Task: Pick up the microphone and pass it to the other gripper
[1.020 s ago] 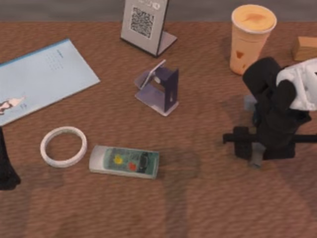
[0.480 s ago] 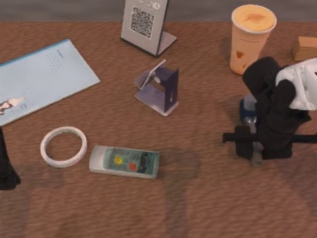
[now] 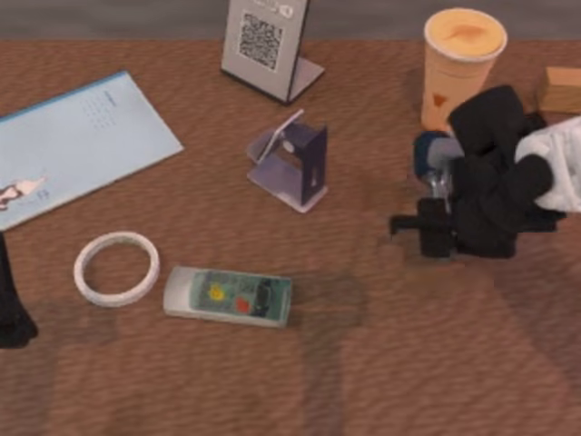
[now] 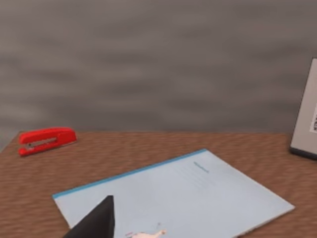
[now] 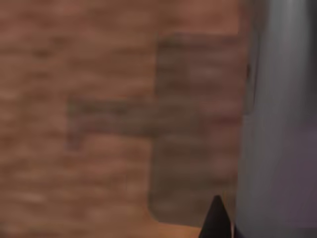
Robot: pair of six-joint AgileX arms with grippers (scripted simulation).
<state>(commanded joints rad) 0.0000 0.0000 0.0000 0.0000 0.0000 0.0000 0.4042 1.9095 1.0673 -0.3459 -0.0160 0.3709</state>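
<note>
The right gripper [image 3: 442,216] is over the right part of the table [image 3: 381,363], just near of the orange cup [image 3: 458,68], and its fingers are closed around the grey handle of the microphone [image 3: 434,163]. The microphone is held off the table, with its dark blue head pointing toward the far side and just left of the cup's base; its shadow lies on the wood below the gripper. In the right wrist view the grey handle fills the side of the picture next to one black fingertip [image 5: 216,220], with the brown table behind it. The left gripper [image 3: 11,313] is parked at the left edge of the table, near of the light blue booklet [image 3: 77,145]; only a dark tip of it shows in its own wrist view, and I cannot tell how far apart its fingers are. Between the two arms lie a white ring [image 3: 116,268] and, just to its right, a remote control [image 3: 228,296]. Farther back stand a purple phone stand [image 3: 295,163] and a QR code sign [image 3: 265,41]. A small wooden block [image 3: 558,88] sits at the far right edge, and a red stapler [image 4: 45,139] lies beyond the booklet at the far left.
</note>
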